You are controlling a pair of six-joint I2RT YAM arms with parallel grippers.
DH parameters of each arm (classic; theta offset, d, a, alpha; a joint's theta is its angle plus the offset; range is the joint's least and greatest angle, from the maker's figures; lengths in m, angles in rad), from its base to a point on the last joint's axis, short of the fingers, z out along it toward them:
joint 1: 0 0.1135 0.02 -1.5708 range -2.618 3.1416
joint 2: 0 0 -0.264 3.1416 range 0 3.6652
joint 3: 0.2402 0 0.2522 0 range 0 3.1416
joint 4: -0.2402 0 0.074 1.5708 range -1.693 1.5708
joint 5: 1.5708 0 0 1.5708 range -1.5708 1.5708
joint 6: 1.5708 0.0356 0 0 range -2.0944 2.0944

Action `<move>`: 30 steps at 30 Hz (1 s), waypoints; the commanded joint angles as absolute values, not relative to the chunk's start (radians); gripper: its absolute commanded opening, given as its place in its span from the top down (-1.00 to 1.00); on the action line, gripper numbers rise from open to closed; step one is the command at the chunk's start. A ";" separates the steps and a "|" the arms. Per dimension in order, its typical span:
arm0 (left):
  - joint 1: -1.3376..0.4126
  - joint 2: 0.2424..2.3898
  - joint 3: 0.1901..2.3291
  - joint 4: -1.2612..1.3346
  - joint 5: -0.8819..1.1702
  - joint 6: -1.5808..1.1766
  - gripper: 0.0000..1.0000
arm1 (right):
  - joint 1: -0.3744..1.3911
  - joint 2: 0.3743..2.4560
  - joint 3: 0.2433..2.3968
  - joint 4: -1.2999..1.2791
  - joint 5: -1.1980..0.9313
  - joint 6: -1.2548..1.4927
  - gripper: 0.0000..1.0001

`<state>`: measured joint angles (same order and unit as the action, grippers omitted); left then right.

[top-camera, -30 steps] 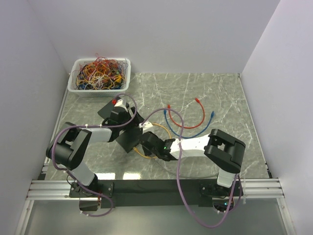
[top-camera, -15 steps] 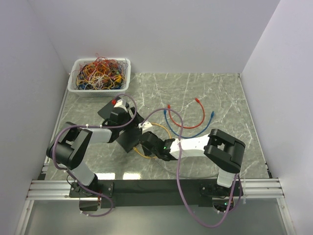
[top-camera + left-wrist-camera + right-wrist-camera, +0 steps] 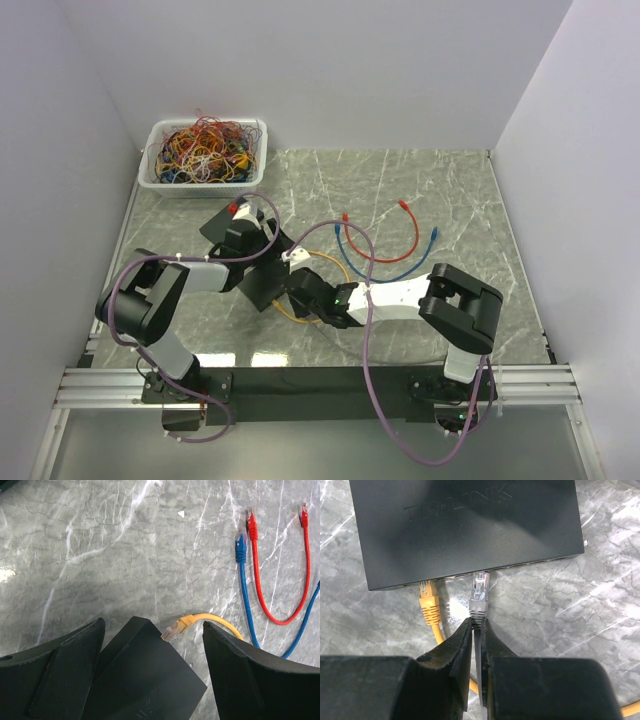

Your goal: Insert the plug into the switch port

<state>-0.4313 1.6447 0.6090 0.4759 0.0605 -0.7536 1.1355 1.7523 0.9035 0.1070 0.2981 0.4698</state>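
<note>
Right fingers (image 3: 454,652) are pinched narrow on the boot of the grey plug (image 3: 479,597); it sits straight ahead of them with its clear tip at the switch (image 3: 470,525) port face, and a yellow plug (image 3: 429,605) beside it is already in the neighbouring port. Left fingers (image 3: 60,675) are spread wide either side of a switch corner, with gaps on both sides, so not gripping it as far as shows. Pick-up and line-up look done; most of the clear head is exposed, so the plug looks unseated and the push home is left, though whether the tip has entered can't be told.
</note>
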 commanded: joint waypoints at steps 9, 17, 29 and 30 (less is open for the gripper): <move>-0.443 1.727 0.545 0.238 0.101 -0.769 -0.76 | 1.132 1.667 0.910 0.310 0.331 0.448 0.86; -0.443 1.723 0.541 0.238 0.101 -0.773 -0.76 | 1.134 1.746 0.920 0.311 0.322 0.459 0.88; -0.443 1.697 0.532 0.230 0.104 -0.773 -0.76 | 1.132 1.821 0.937 0.267 0.316 0.494 0.81; -0.443 1.695 0.532 0.230 0.104 -0.773 -0.76 | 1.135 1.812 0.934 0.264 0.321 0.489 0.72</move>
<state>-0.4305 1.6489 0.6044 0.4957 0.0597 -0.7536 1.1355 1.8240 0.9054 0.2676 0.2989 0.4820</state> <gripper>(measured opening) 0.880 0.119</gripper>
